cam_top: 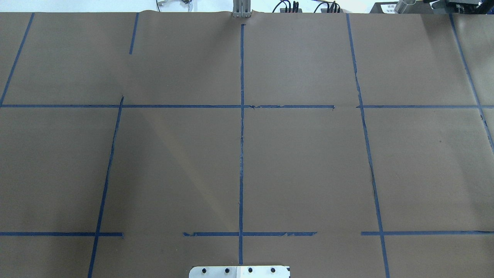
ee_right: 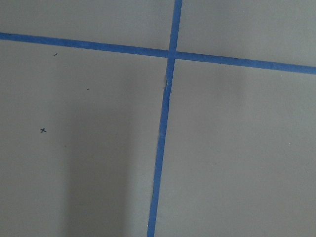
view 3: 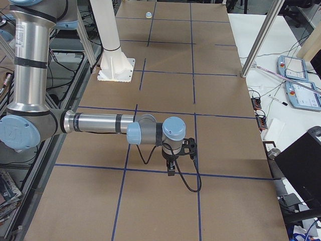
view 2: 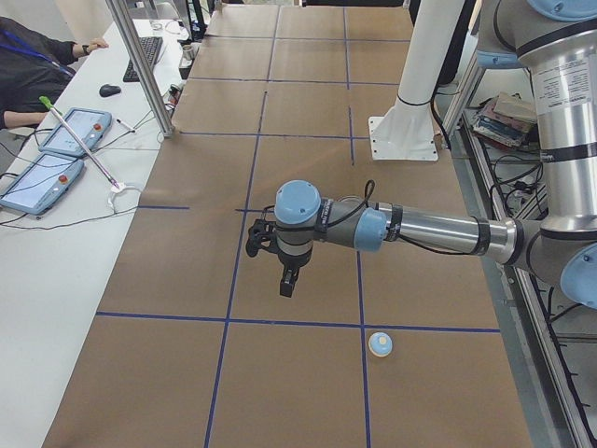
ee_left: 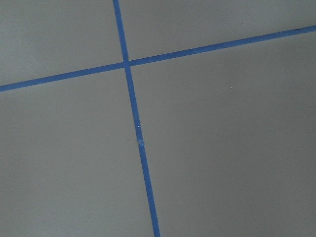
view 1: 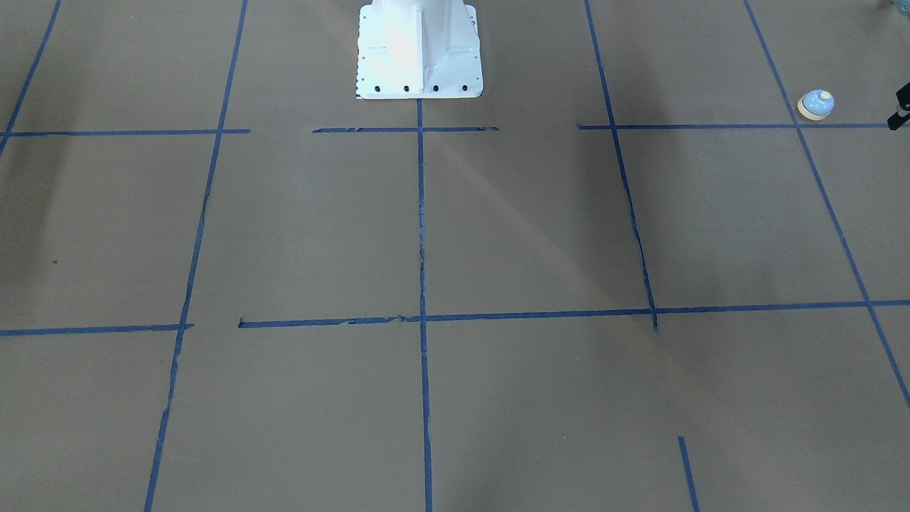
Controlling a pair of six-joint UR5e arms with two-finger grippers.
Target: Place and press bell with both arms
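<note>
Front-facing view: the bell [view 1: 815, 105] stands on the table [view 1: 498, 235] beside a tape crossing [view 1: 798, 126]. Left view: the left gripper [view 2: 286, 283] hangs near the bell, not touching; right view: the right gripper [view 3: 170, 169] hangs well apart; both grippers are open.

Brown paper-covered table [view 1: 540, 235] was crossed by blue tape grid lines [view 1: 421, 213] | white bolted metal pedestal base [view 1: 419, 50] stood at top centre | small light-blue dome-shaped call bell [view 1: 815, 105], cream-based and cream-buttoned, sat upright at upper right, just beside a tape crossing | black object [view 1: 901, 107], cut off by the right edge, lay near the bell, apart from it.
</note>
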